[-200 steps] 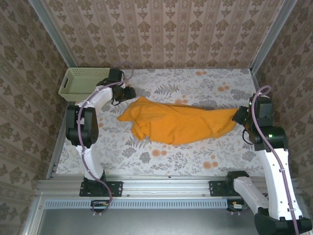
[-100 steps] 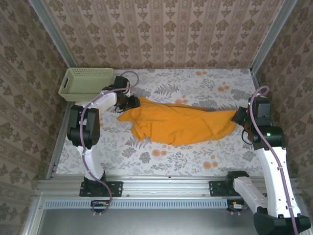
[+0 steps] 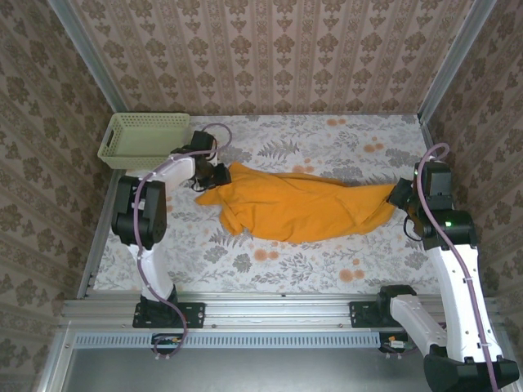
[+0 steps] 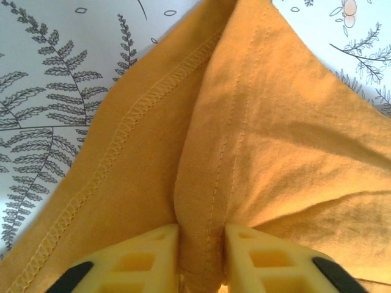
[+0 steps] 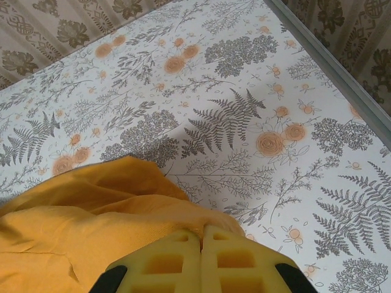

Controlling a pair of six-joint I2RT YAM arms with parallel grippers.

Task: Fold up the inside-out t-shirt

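Lying across mid-frame, your t-shirt (image 3: 298, 208) runs left to right, long axis horizontal; the left gripper (image 3: 217, 175) pinches its upper-left corner, the right gripper (image 3: 398, 195) clamps its right end.

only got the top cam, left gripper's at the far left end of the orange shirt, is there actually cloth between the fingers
observer: yes. On the left wrist camera a ridge of the t-shirt fills the gap between the yellow fingers of the left gripper.
operator: which bit of the shirt is that
observer: a stitched bit. A looped seam lies exposed just left of the pinched ridge, which fits the shirt being inside out.
operator: and the right side
observer: on the right wrist camera the right gripper has its fingers pressed together, with the shirt's edge caught at their tips.
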